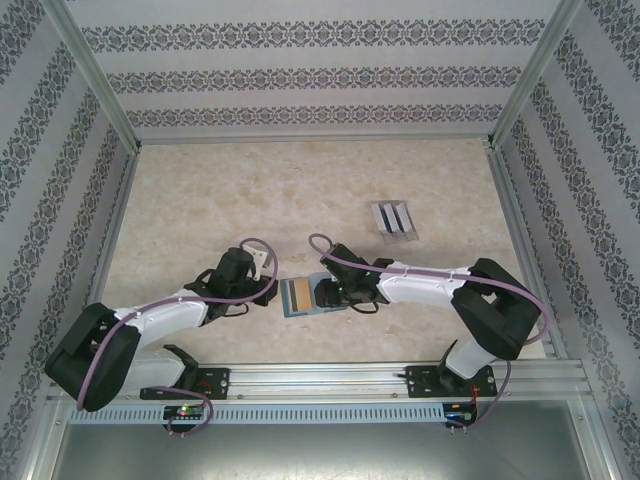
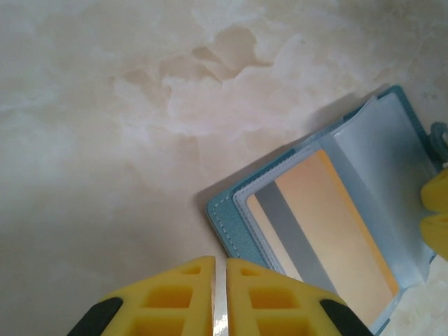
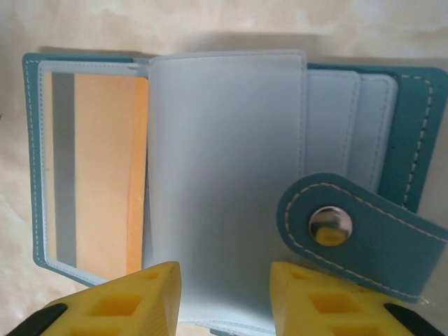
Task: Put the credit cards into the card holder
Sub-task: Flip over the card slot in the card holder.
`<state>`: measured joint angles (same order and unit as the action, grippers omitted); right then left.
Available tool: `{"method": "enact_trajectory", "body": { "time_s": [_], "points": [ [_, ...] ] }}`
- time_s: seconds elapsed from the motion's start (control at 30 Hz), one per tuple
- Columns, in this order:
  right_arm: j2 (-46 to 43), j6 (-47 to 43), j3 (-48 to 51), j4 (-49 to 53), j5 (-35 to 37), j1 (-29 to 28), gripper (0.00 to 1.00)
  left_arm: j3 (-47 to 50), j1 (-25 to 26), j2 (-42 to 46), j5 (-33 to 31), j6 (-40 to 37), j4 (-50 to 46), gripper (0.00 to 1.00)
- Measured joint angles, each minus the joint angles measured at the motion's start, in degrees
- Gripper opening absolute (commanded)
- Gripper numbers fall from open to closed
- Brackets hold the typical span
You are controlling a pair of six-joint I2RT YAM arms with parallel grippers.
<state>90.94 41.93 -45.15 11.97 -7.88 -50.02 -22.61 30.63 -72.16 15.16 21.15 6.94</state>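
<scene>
Near the front edge of the tabletop (image 1: 200, 200), between the two arms, the card holder (image 3: 413, 140) lies spread open with an orange-faced card (image 3: 105, 168) already behind its left window. We fear the loose pale leaf (image 3: 227, 140) may flop back, or the card holder skid, should the right gripper (image 3: 225, 273) lift: it hovers over the right half, jaws partly apart and clamping nothing. Our left gripper (image 2: 220, 269), pinched shut and empty, sits just beside the card holder's left edge.

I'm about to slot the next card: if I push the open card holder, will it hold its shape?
Probably not: the card holder looks soft, and its frosted sleeve lies bowed, so likely floppy. On the smooth table it probably slides.
</scene>
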Motion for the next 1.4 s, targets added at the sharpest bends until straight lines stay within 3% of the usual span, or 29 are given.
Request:
{"method": "enact_trajectory", "body": {
  "time_s": [0.27, 0.8, 0.97, 1.13, 1.23, 1.4],
  "points": [
    [1.11, 1.60, 0.00, -3.69, -2.38, 0.00, 0.42, -0.04, 0.13, -3.72, 0.44, 0.00, 0.00, 0.14],
    [3.13, 6.16, 1.14, -22.05, -13.22, -1.20, 0.40, -1.31, 0.17, -4.98, -0.61, 0.00, -0.02, 0.14],
    [-7.32, 4.68, 4.76, -21.31, -11.63, -1.20, 0.45, -1.31, 0.17, -3.08, -1.88, 0.02, 0.00, 0.14],
    [-24.15, 2.25, 8.74, -17.22, -3.67, -0.26, 0.51, -1.18, 0.17, -1.38, -2.43, 0.02, 0.02, 0.14],
    [-30.60, 2.64, 13.22, -15.23, -0.79, 3.10, 0.51, -0.96, 0.17, -0.98, -2.62, 0.02, 0.04, 0.14],
    [-27.63, 3.34, 18.05, -10.82, -2.16, 5.64, 0.54, -0.70, 0.17, -0.85, -2.64, 0.04, 0.02, 0.16]
  ]
}}
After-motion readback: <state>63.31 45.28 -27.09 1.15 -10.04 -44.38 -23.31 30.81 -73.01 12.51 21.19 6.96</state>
